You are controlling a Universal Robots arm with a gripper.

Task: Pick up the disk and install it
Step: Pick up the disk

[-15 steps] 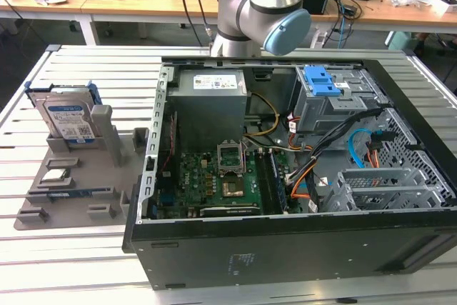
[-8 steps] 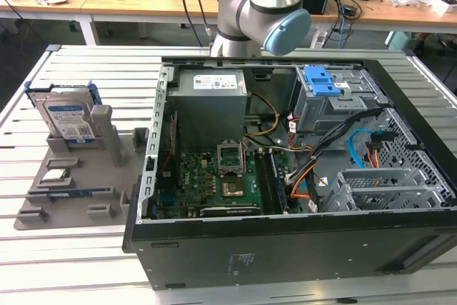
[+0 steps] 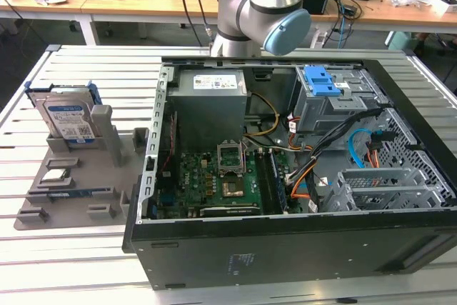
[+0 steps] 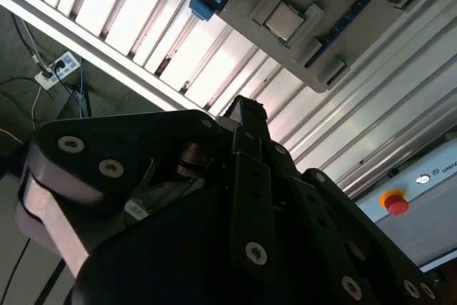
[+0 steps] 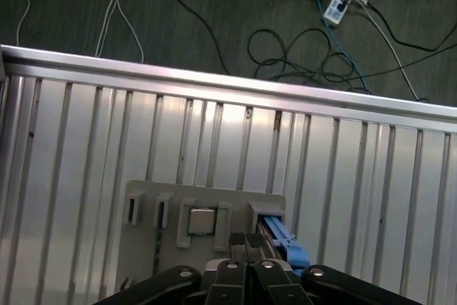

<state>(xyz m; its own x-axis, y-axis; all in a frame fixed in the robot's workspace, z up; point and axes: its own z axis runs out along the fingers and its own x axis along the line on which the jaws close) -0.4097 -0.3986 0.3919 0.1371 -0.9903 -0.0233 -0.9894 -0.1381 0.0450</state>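
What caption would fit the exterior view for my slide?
Disk upright in the grey holder at the exterior view's left, beside the open computer case.

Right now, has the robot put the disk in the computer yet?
Not yet. Nothing looks done: the disk stands upright in its grey holder, outside the open computer case. The gripper holds nothing; in the first wrist view it hangs above the holder. Picking up and installing are both left.
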